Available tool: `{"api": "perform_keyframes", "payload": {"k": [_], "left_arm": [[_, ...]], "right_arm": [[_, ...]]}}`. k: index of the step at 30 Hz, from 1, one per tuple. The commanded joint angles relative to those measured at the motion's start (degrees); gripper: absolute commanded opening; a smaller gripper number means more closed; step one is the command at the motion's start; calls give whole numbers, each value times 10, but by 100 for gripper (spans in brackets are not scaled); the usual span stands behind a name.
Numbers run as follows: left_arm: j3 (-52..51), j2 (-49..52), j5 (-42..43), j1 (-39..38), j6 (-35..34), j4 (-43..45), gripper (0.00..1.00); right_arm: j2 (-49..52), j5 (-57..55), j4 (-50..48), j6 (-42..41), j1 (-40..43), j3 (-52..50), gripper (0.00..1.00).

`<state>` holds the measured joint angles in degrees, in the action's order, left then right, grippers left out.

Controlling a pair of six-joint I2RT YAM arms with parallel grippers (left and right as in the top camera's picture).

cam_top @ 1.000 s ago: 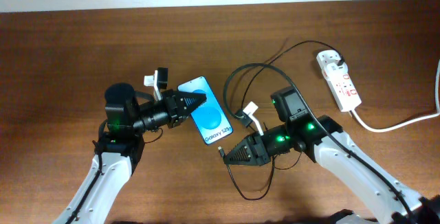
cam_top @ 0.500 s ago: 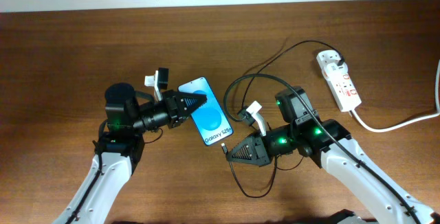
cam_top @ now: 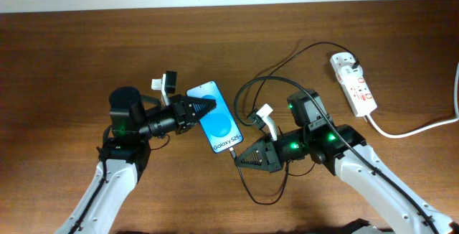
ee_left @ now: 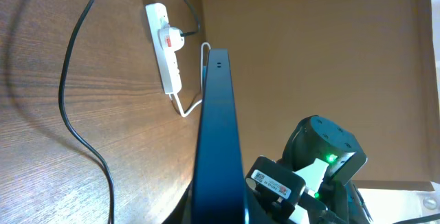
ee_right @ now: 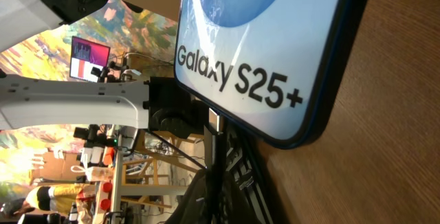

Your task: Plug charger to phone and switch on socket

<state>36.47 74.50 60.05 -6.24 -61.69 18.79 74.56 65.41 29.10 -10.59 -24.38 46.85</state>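
The phone (cam_top: 219,125), blue screen and white "Galaxy S25+" band, is held tilted above the table's middle. It also shows edge-on in the left wrist view (ee_left: 218,135) and close up in the right wrist view (ee_right: 268,52). My left gripper (cam_top: 204,108) is shut on the phone's upper left side. My right gripper (cam_top: 238,158) is shut on the charger's connector tip (ee_right: 214,122), which touches the phone's bottom edge. The black charger cable (cam_top: 247,90) loops back to the plug in the white socket (cam_top: 353,83), which also shows in the left wrist view (ee_left: 165,49).
The socket's thick white cord (cam_top: 412,128) runs off the right edge. A loop of charger cable (cam_top: 265,199) lies on the table under my right arm. The table's far edge meets a white wall.
My right gripper has moved slightly toward the phone with the connector tip, from a short gap below the phone to touching its bottom edge. The left gripper and phone have not moved.
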Motion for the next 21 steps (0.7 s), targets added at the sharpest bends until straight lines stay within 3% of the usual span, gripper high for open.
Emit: {"api": "perform_keyframes", "payload": {"k": [1, 21], "left_arm": [[9, -1, 16, 0, 10, 4, 0], [9, -1, 16, 0, 10, 4, 0]], "right_arm": [[-8, 15, -2, -5, -3, 11, 4], [-2, 36, 11, -37, -3, 11, 4]]}}
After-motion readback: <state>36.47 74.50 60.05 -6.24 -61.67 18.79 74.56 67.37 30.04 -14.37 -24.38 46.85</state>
